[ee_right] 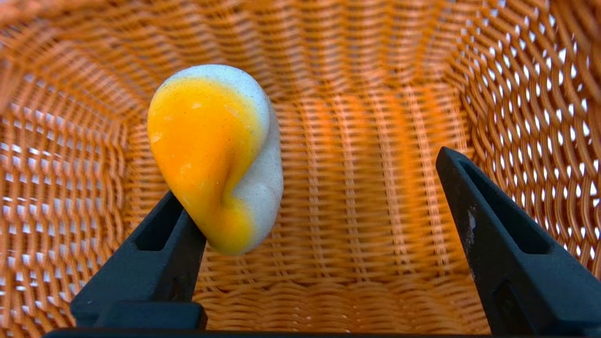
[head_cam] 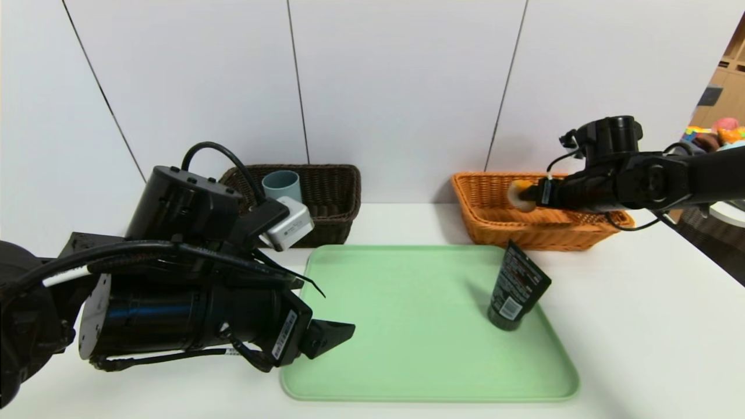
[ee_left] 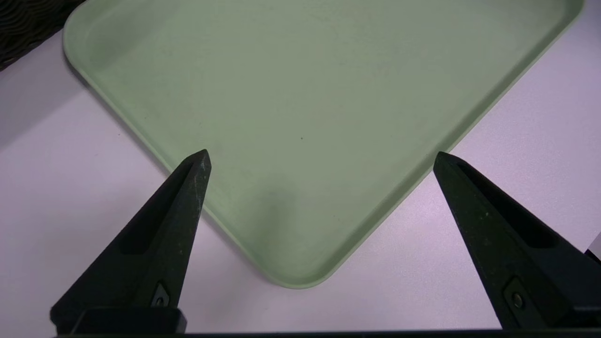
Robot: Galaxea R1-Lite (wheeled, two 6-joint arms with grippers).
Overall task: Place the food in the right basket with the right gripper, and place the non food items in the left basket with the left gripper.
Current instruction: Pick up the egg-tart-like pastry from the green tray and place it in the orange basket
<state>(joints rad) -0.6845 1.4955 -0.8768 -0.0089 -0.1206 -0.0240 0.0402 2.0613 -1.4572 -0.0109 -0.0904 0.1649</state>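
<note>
Left of the tray [head_cam: 407, 326], behind the left pincer [ee_left: 322, 151], the dark basket [head_cam: 340, 198] contains a cup [head_cam: 281, 185]. That pincer hangs over the tray's left edge, wide apart. The tray holds a pouch [head_cam: 517, 291] at its right. Behind the tray's right end, the right pincer [ee_right: 312, 173] is wide, egg [ee_right: 211, 159] against one finger, over the orange basket [head_cam: 483, 230].

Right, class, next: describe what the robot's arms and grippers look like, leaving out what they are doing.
Both arms are black with rounded, cylindrical sections and loose black cables. The left gripper has a white barcode label on its housing, and a small silvery-white box sits on that arm. It and the right gripper have dark, tapered, wedge-like fingers with recessed slots and scuff marks.
</note>
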